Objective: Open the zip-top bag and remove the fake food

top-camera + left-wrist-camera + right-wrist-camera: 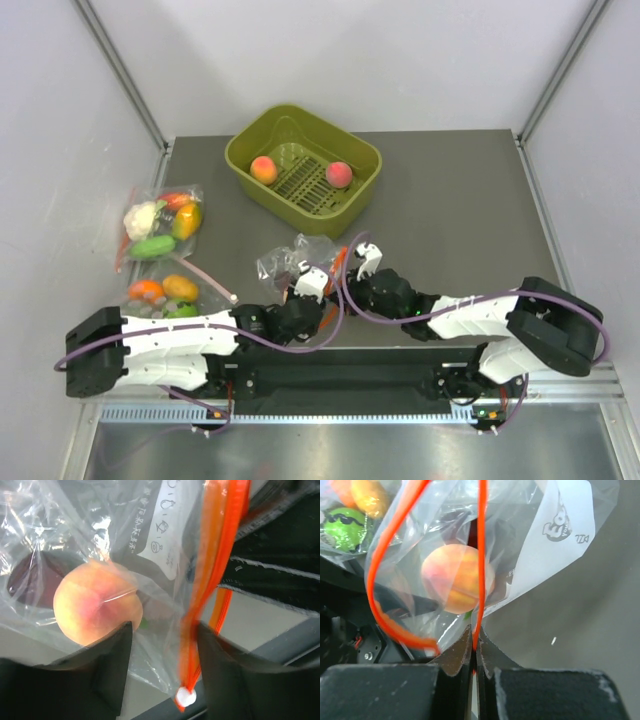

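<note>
**Arm pose.** The left arm (170, 340) lies low across the lower left of the top view, reaching toward centre. The left gripper (162, 667) has its fingers (102, 675) spread, with nothing clamped. The right arm (470, 315) comes in from the lower right, folded back toward centre. The right gripper (474, 652) is fully closed, pinching the orange zip strip (481, 555) of the zip-top bag (285, 262).

**Obscured.** In the top view both grippers overlap the bag, and its contents cannot be made out there. Both wrist views cut off the bag's edges. The strip is blurred in the left wrist view.

**Position.** The bag sits at centre frame on the table (450, 220), between the two grippers. One fake peach (457, 577) is inside it, just above the right jaws. In the left wrist view the strip hangs in the gap between the spread fingers. A second peach (264, 170) and a third peach (339, 174) lie in the green basket (345, 212) at upper centre.
</note>
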